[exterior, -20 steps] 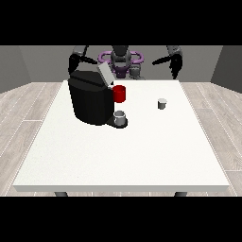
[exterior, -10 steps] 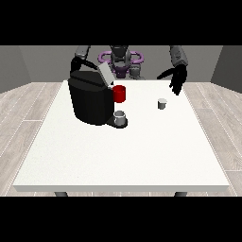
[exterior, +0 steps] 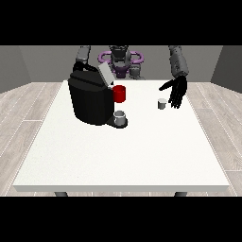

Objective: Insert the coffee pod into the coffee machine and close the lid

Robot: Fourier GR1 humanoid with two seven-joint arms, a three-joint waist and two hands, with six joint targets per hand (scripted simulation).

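A small white coffee pod stands on the white table, right of centre. The hand at the view's right hangs just beside and above the pod, fingers straight and spread downward, open, apart from the pod. The black coffee machine sits at the table's left with its grey lid tilted up, a red part on its front and a grey cup on its tray. The hand at the view's left shows only partly behind the machine's top; its fingers are hidden.
The robot's torso with purple rings stands behind the table's far edge. Grey wooden floor surrounds the table. Bare white tabletop stretches from the machine to the near edge.
The hand at the view's right has come forward from beyond the far edge over the table, ending beside the pod. The machine, lid and pod have stayed put.
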